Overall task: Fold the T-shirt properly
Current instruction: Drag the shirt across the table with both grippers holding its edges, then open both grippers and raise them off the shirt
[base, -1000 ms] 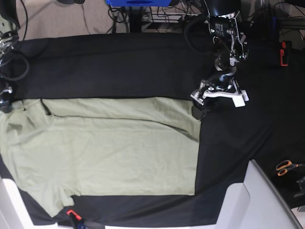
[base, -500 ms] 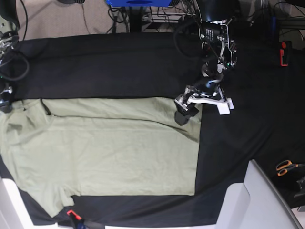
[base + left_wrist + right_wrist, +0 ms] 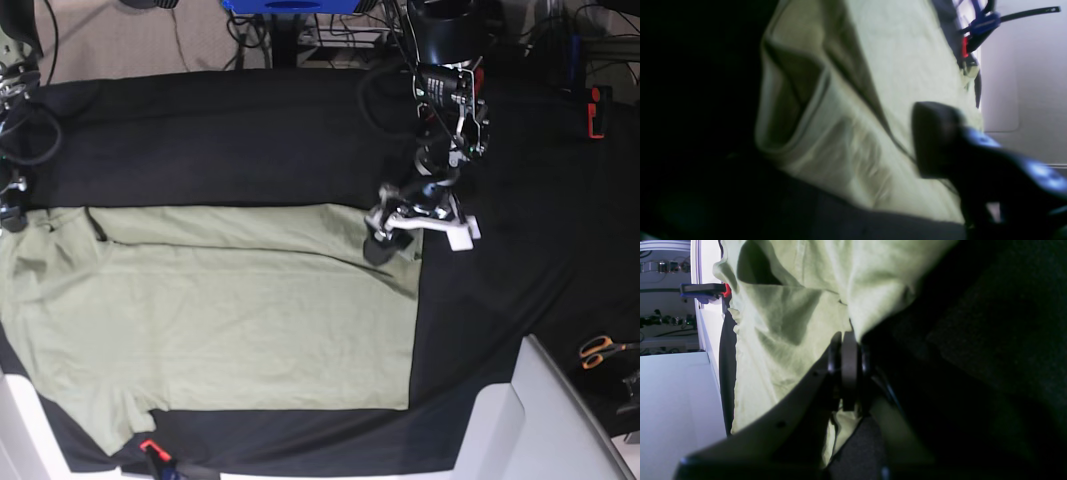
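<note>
The pale sage-green T-shirt (image 3: 230, 320) lies flat on the black table cloth (image 3: 250, 140), neck end to the left. My left gripper (image 3: 385, 240) hovers over the shirt's far right corner. In the left wrist view one dark finger (image 3: 933, 140) stands above the shirt (image 3: 907, 50), whose corner is folded over; the jaws look open and empty. My right gripper (image 3: 12, 215) is at the shirt's far left corner. In the right wrist view it (image 3: 848, 373) is shut, with a fold of the shirt (image 3: 790, 323) pinched between its pads.
Orange-handled scissors (image 3: 600, 350) lie at the right edge. A red-tipped clamp (image 3: 150, 447) holds the cloth at the front left; it also shows in the right wrist view (image 3: 703, 290). A white panel (image 3: 540, 420) stands at the front right. Cables hang behind the table.
My left gripper has moved left from beside the shirt's far right corner to over it. The right gripper and the shirt have not visibly moved.
</note>
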